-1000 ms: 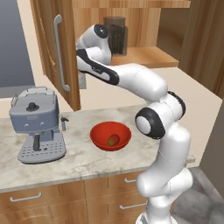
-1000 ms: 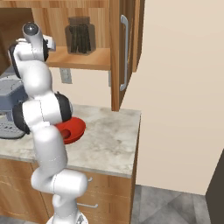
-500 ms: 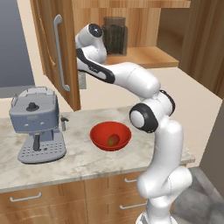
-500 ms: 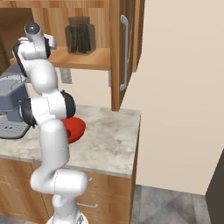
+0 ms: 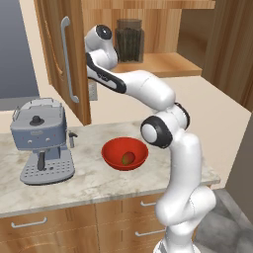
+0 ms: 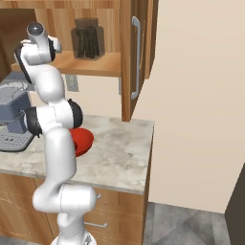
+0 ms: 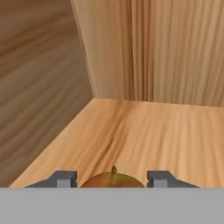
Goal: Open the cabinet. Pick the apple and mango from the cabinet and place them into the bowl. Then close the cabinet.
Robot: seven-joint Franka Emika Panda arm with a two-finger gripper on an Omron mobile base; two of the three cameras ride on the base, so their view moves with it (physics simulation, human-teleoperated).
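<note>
The wooden cabinet stands open, its left door (image 5: 59, 59) and right door (image 6: 136, 52) swung wide. My arm reaches into its left end above the shelf (image 5: 165, 64). In the hand view my gripper (image 7: 112, 179) sits low over the shelf floor near the back corner. A red-yellow apple (image 7: 105, 182) with a short stem sits between the two dark fingertips (image 7: 65, 178), which hug its sides. The red bowl (image 5: 111, 148) rests on the counter below and holds the mango (image 5: 128, 158). From the right base view, my arm partly hides the bowl (image 6: 86, 139).
A dark glass jar (image 5: 129, 39) stands on the shelf to the right of my hand. A grey coffee machine (image 5: 42, 138) sits on the marble counter (image 5: 89, 183) left of the bowl. Low drawers run under the counter. A beige wall bounds the right side.
The arm swung its hand a little left and deeper into the cabinet's left end, then nearly stopped. The bowl, mango and doors have stayed put.
</note>
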